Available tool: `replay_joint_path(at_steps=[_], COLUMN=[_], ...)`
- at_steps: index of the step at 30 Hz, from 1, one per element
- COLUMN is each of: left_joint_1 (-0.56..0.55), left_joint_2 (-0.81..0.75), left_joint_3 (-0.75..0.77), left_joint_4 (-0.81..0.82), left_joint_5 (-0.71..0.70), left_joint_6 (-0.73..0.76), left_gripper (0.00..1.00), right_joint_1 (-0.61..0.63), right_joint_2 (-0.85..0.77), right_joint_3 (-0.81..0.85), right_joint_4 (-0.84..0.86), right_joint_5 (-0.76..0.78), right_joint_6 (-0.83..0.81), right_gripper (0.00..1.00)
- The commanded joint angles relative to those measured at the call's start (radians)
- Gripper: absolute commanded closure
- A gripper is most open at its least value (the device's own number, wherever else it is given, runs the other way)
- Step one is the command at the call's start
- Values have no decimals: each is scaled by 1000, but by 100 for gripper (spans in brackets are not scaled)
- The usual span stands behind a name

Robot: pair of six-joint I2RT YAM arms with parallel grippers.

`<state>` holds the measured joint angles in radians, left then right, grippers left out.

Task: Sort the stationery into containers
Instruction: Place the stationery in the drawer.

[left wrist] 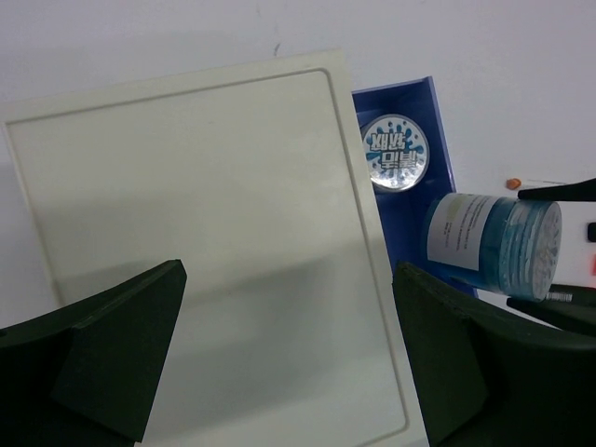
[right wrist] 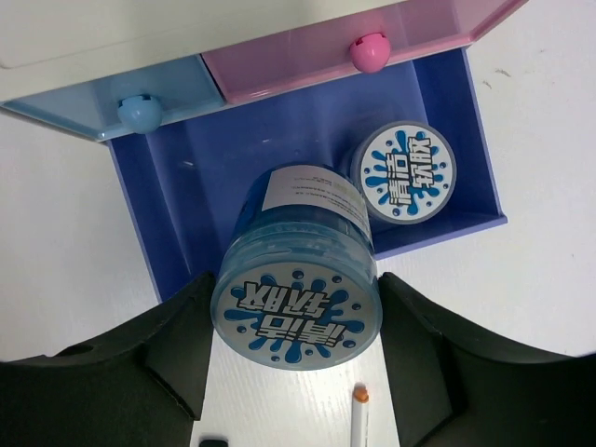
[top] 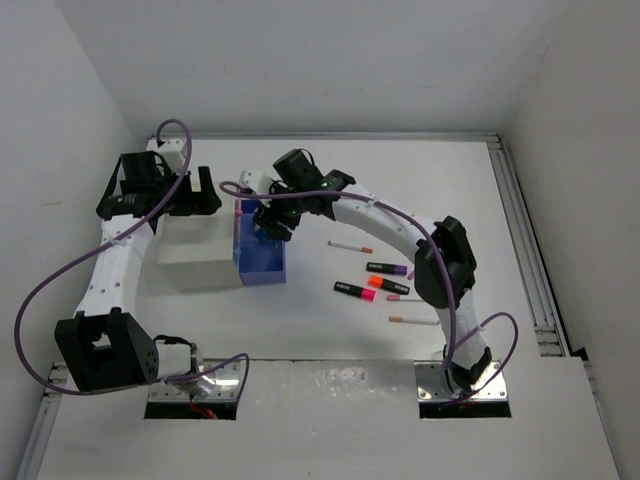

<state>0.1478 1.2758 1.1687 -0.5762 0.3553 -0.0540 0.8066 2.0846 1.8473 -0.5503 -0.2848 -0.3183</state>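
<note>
The open blue drawer (right wrist: pixel 158 200) is pulled out from the cabinet (left wrist: pixel 205 233). Above it, a light blue drawer (right wrist: pixel 84 98) and a pink drawer (right wrist: pixel 307 56) are seen shut, each with a round knob. A second jar (right wrist: pixel 402 172) stands in the open drawer's right outer corner, close to the side wall and the front wall. The left half of the drawer floor is left bare.

The right gripper (top: pixel 272 226) is clamped on a jar (right wrist: pixel 296 279), which is held on its side between the two fingers with its printed lid turned toward the wrist camera. The jar is carried over the drawer, its lid end out past the front wall and its body above the floor, just beside the second jar. Whether the two jars touch cannot be told.

The left gripper (left wrist: pixel 287 270) is held above the cabinet's flat top with its jaws wide apart and nothing between them. The drawer edge is seen beside its right finger.

On the table (top: pixel 330 180) to the right of the drawer, three pens (top: pixel 350 245) and three highlighters (top: pixel 370 283) are spread out, well apart from the drawer. Bare table is seen beyond them up to the rail at the right edge, while the cabinet's left side is closed in by the left arm and the side wall (top: pixel 50 120).
</note>
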Motion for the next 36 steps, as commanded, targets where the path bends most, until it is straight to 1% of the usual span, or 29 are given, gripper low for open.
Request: replay_joint_path(at_steps=[1,8,13,16,18,19,22,23,24,25,27,31,34,36], left_joint_1=[12,10,12,10,10,12,10,10,9,10,10,10,10,10], left_joint_2=[-18,-10,-3,0,-1,0,0,0,2,3,2,0,-3,-4], left_joint_3=[5,-9,-7,-7,-10,-12,-14,-14,-15,-14,-12,-9,-9,-3], left_joint_4=[19,29,32,33,32,32,32,32,33,32,33,35,52,53], left_joint_5=[22,5,-12,-15,-18,-19,-19,-21,-22,-22,-19,0,10,13], left_joint_6=[-9,-14,-18,-18,-17,-17,-15,-15,-15,-15,-15,5,8,11], left_gripper=[0,0,0,0,0,0,0,0,0,0,0,0,0,0], right_joint_1=[0,16,29,37,45,46,55,55,62,63,65,65,65,62], right_joint_2=[-8,58,100,123,137,141,147,144,140,135,115,59,19,-1], right_joint_3=[9,23,35,43,53,59,67,66,67,70,73,69,46,40], right_joint_4=[102,70,73,72,61,55,44,44,47,47,55,73,98,110], right_joint_5=[-20,-68,-57,-53,-48,-47,-36,-30,-24,-11,1,1,1,-8], right_joint_6=[-7,-30,-62,-77,-88,-93,-102,-97,-94,-82,-62,-22,24,50], right_gripper=[100,100,99,97,93,90,76,69,51,42,28,22,15,17])
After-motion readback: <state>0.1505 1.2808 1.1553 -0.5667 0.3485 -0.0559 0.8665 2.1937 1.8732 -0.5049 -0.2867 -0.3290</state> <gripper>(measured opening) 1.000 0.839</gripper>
